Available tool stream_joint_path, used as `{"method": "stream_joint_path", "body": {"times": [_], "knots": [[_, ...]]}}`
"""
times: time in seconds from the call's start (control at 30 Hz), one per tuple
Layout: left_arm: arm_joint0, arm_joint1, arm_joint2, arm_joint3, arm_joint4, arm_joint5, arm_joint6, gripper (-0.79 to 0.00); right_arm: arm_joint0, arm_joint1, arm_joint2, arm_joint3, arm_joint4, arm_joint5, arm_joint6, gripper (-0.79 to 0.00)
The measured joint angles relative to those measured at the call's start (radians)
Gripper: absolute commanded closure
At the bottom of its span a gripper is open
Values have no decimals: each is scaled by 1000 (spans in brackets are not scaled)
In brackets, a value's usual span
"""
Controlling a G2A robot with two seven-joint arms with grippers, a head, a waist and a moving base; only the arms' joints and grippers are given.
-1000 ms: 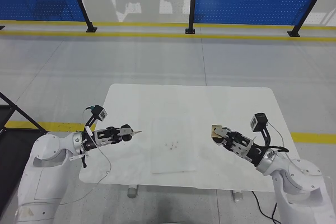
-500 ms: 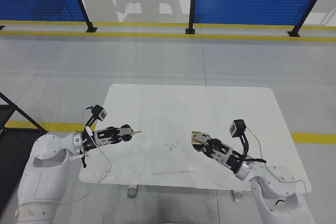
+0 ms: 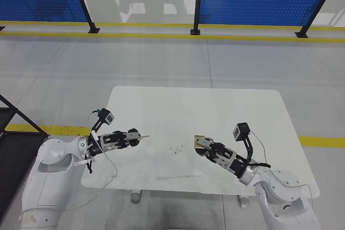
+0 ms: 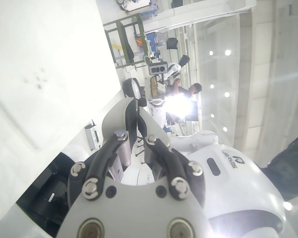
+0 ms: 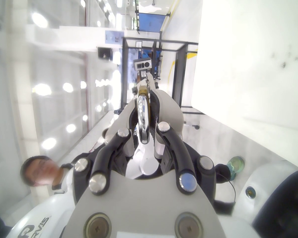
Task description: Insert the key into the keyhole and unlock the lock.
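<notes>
White table (image 3: pixel 241 115) stands on a grey floor (image 3: pixel 161 57) crossed by yellow lines, with a thin pale sheet (image 3: pixel 172 167) lying flat at its centre and a few dark specks (image 3: pixel 177 150) on that sheet. We see the left gripper (image 3: pixel 136 137) over the table's 9 o'clock side, fingers clenched on the key (image 3: pixel 142 136) — its thin silver blade sticks out past the fingertips and points toward 3 o'clock. We see the right gripper (image 3: pixel 203 144) near the table's centre, at the sheet's 3 o'clock edge, clamped on the lock (image 3: pixel 200 139), a small brass padlock. In the right wrist view the lock's brass body stands between the two fingers, its silver shackle (image 5: pixel 143 120) turned back toward the wrist. Key and lock face each other across the sheet — well apart, the lock at 3 o'clock from the key, the specks between them. In the left wrist view the black pads (image 4: pixel 131 115) press close together, and we cannot make out the key there.
</notes>
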Motion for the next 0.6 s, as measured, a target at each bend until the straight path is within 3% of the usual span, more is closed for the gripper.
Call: {"method": "stream_joint_path", "body": {"times": [0.37, 0.6], "knots": [[-169, -14, 212, 116, -68, -119, -84, 0, 0, 0, 0, 0, 0, 0, 0, 0], [-247, -21, 288, 174, -87, -156, -84, 0, 0, 0, 0, 0, 0, 0, 0, 0]]}}
